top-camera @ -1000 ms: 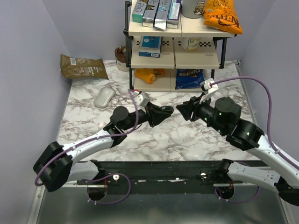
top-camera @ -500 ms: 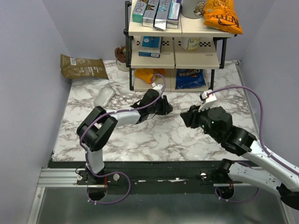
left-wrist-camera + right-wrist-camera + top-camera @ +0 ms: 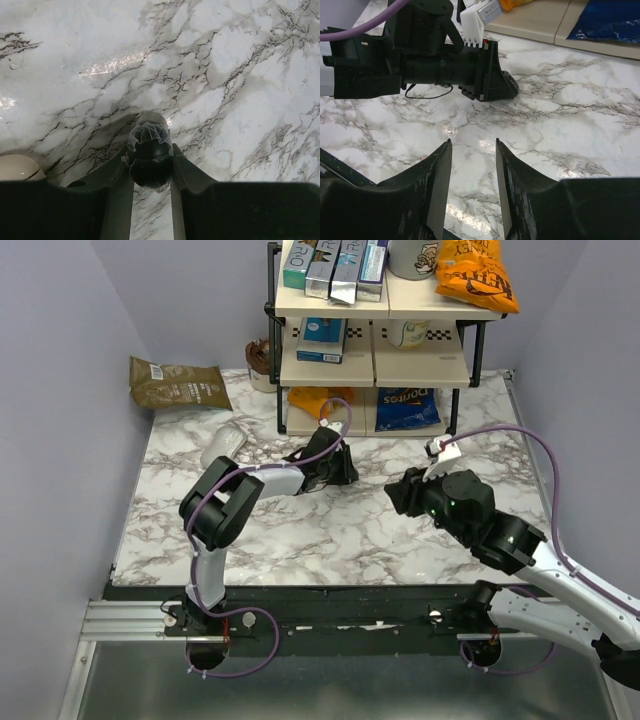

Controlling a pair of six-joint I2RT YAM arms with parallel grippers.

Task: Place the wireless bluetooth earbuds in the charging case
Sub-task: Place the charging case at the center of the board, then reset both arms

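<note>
My left gripper point(image 3: 151, 159) is shut on a small glossy black earbud point(image 3: 149, 162) wrapped in clear plastic, held low over the marble table point(image 3: 240, 75). In the top view this gripper point(image 3: 345, 472) sits just in front of the shelf rack. The right wrist view shows it from the side, with the bud point(image 3: 509, 84) at its fingertips. My right gripper point(image 3: 472, 145) is open and empty, a short way right of the left one point(image 3: 392, 490) and facing it. I see no second earbud and cannot pick out the charging case.
A shelf rack point(image 3: 375, 340) with snack bags and boxes stands at the back. A brown bag point(image 3: 178, 383) lies back left. A whitish oval object point(image 3: 224, 447) lies behind the left arm. A cream rounded thing point(image 3: 17, 167) shows at the left wrist view's edge.
My left arm has folded and its gripper has moved back toward the shelf rack. My right gripper has shifted slightly down and stayed open.
</note>
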